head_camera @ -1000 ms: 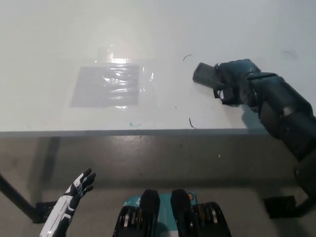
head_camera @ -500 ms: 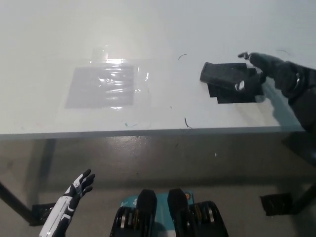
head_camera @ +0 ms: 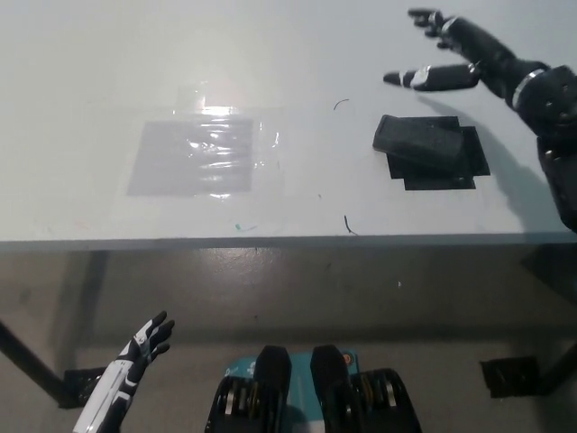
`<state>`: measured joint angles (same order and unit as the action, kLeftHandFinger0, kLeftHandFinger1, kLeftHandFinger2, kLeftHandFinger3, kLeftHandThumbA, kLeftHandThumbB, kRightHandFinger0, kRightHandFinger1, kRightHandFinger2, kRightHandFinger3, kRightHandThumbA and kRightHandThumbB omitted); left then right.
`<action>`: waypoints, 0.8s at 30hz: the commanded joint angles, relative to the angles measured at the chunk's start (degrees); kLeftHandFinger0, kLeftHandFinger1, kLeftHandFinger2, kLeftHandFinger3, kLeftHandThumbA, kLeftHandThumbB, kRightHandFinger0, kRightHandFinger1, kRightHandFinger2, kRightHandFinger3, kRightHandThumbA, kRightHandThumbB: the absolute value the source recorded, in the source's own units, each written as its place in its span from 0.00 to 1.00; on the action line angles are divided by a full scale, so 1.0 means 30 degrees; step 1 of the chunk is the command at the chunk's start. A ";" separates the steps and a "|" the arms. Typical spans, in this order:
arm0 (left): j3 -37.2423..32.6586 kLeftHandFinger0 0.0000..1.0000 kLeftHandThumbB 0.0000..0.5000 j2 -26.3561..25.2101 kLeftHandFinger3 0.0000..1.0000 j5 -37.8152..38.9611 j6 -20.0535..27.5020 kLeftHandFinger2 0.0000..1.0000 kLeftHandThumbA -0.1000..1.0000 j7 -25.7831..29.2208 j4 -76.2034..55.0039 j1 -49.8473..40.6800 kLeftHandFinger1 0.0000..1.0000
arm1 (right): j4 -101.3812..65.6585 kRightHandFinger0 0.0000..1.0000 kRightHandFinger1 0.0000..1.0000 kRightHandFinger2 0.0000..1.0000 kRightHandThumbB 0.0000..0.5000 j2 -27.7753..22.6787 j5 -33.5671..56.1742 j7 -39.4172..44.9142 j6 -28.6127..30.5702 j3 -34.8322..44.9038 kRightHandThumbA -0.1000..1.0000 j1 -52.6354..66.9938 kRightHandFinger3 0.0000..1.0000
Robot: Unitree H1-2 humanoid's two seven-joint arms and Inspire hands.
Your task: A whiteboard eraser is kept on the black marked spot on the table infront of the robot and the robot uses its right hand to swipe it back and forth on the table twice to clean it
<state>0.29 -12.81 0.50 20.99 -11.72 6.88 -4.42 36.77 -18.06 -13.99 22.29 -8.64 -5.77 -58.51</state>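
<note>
Your right arm is cut off by the picture's right edge, so you see only the forearm and the black right hand (head_camera: 451,56), which hangs over the far right part of the counter (head_camera: 297,36) with its fingers spread apart and nothing in them. It is clear of the whiteboard eraser (head_camera: 419,142), beyond it and not touching. The eraser lies flat on the black marked spot (head_camera: 446,171), covering the spot's upper left part, its own left end poking past the mark's edge. No label or writing can be read on the eraser; it is too dark. A clear plastic sheet (head_camera: 194,155) lies on the counter well to the left, glare hiding its surface. A few thin dark scratches or marks near the eraser are too small to make out. Your white left hand (head_camera: 135,356) rests low at the lower left, below the counter edge, fingers loosely apart and empty
</note>
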 commanded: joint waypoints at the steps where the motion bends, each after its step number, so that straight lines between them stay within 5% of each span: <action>1: 0.0296 1.00 0.91 -0.0695 1.00 -0.0241 0.0673 1.00 1.00 0.0144 -0.0718 0.0567 1.00 | -2.2687 1.00 1.00 1.00 0.86 -0.0485 1.6161 -0.4851 -0.2877 0.9295 1.00 0.0065 1.00; 5: 0.0157 1.00 0.93 -0.0565 1.00 -0.0434 0.1039 1.00 1.00 0.0183 -0.0338 0.0781 1.00 | -2.9820 1.00 1.00 1.00 0.94 -0.0997 1.5866 -0.8147 0.0582 0.7657 1.00 0.5980 1.00; 7: 0.0088 1.00 0.93 -0.0545 1.00 -0.0356 0.1115 1.00 1.00 0.0091 -0.0328 0.0620 1.00 | -3.0402 1.00 1.00 1.00 0.97 -0.1374 1.5437 -0.8286 0.4013 0.6290 0.96 0.8903 1.00; 9: 0.0007 1.00 0.92 -0.0394 1.00 -0.0288 0.1059 1.00 1.00 0.0077 -0.0291 0.0439 1.00 | -3.0402 1.00 1.00 1.00 0.94 -0.0209 1.3204 -0.7176 1.0917 0.2879 1.00 1.5858 1.00; 10: 0.0009 1.00 0.92 -0.0329 1.00 -0.0294 0.1047 1.00 1.00 0.0123 -0.0278 0.0339 1.00 | -3.0402 1.00 1.00 1.00 0.94 0.0533 1.2948 -0.6396 1.1736 0.2462 1.00 1.7457 1.00; 15: -0.0066 1.00 0.91 -0.0141 1.00 -0.0362 0.1286 1.00 1.00 0.0198 -0.0127 0.0054 1.00 | -3.0402 1.00 1.00 1.00 0.93 0.2383 1.2520 -0.5472 1.1857 -0.0092 1.00 2.3458 1.00; 16: -0.0088 1.00 0.88 -0.0119 1.00 -0.0372 0.1381 1.00 1.00 0.0190 -0.0091 0.0031 1.00 | -3.0312 1.00 1.00 1.00 0.75 0.2703 1.1578 -0.4978 1.1563 -0.0297 1.00 2.4191 1.00; 18: -0.0158 1.00 0.87 -0.0056 1.00 -0.0337 0.1507 1.00 1.00 0.0145 -0.0045 -0.0061 1.00 | -2.9599 1.00 1.00 1.00 0.65 0.3566 1.0059 -0.3966 1.1676 -0.0170 1.00 2.5106 1.00; 20: -0.0151 1.00 0.87 -0.0008 1.00 -0.0321 0.1582 1.00 1.00 0.0175 0.0078 0.0016 1.00 | -2.8011 1.00 1.00 1.00 0.80 0.3886 1.0760 -0.2973 1.0631 -0.1909 0.87 2.5566 1.00; 24: -0.0085 1.00 0.87 0.0086 1.00 -0.0187 0.1588 1.00 1.00 0.0236 0.0167 0.0179 1.00 | -2.4475 1.00 1.00 1.00 0.69 0.6331 0.8335 -0.2792 1.1745 -0.1934 1.00 2.5112 1.00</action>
<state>0.16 -12.54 0.50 20.85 -11.73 8.73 -4.47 -5.62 -11.33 -4.20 20.48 -5.90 -6.15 0.90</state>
